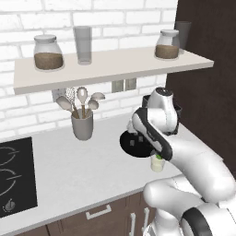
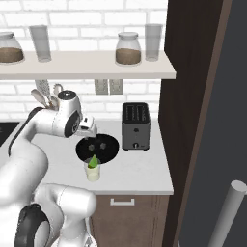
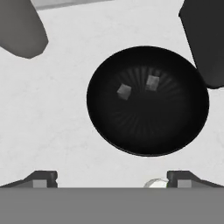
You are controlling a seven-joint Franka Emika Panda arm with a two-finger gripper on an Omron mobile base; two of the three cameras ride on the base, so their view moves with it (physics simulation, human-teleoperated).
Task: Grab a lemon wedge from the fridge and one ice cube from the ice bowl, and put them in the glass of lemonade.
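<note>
The glossy black ice bowl [image 3: 148, 131] lies on the counter with two ice cubes [image 3: 124, 91] inside. My gripper [image 3: 111, 180] hangs open above the bowl's near side with nothing between its fingertips [image 3: 42, 178]. In the right base view the gripper [image 2: 90, 134] hovers over the ice bowl [image 2: 108, 148]. The small glass of lemonade [image 2: 92, 172] stands just in front of the bowl, and a yellow-green lemon wedge [image 2: 93, 161] sits in its top. From the left, the glass of lemonade [image 1: 157, 164] and part of the ice bowl [image 1: 129, 144] show past my arm. The fridge door [image 2: 235, 120] is at the far right.
A grey toaster [image 2: 135, 126] stands right of the bowl and a utensil holder [image 1: 83, 125] left of it. The black cooktop [image 1: 16, 179] is at far left. A shelf [image 1: 110, 69] with jars and tall glasses hangs overhead. A dark tall panel [image 2: 190, 96] borders the counter.
</note>
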